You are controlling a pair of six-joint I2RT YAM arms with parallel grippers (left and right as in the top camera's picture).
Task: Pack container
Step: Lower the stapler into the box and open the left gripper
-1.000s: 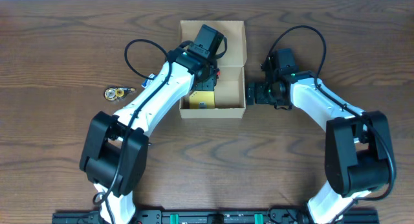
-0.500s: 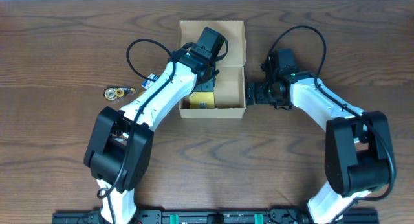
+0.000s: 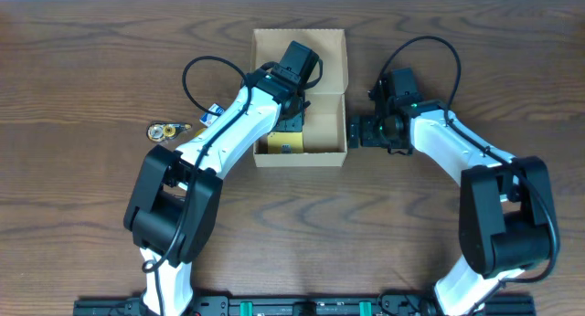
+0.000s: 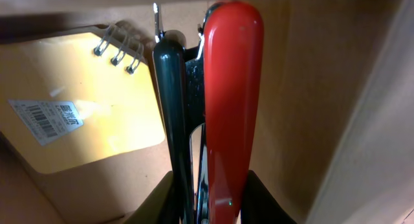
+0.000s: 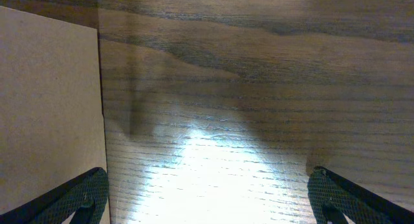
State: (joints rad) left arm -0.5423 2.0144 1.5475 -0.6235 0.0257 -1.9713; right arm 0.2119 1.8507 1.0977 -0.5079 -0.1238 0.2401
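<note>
A dark wooden table [image 3: 91,60] carries the open cardboard box [image 3: 302,160] at its far middle. The left gripper [image 4: 212,186] reaches inside it, fingers pressed against both sides of a red stapler [image 4: 233,88], beside a yellow spiral notepad [image 4: 84,107] on the box floor. The right gripper [image 5: 207,188] hangs spread wide and empty just beside the box's right wall.

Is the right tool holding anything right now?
No, the right tool stands open, with only table wood between its fingers, beside the container.
</note>
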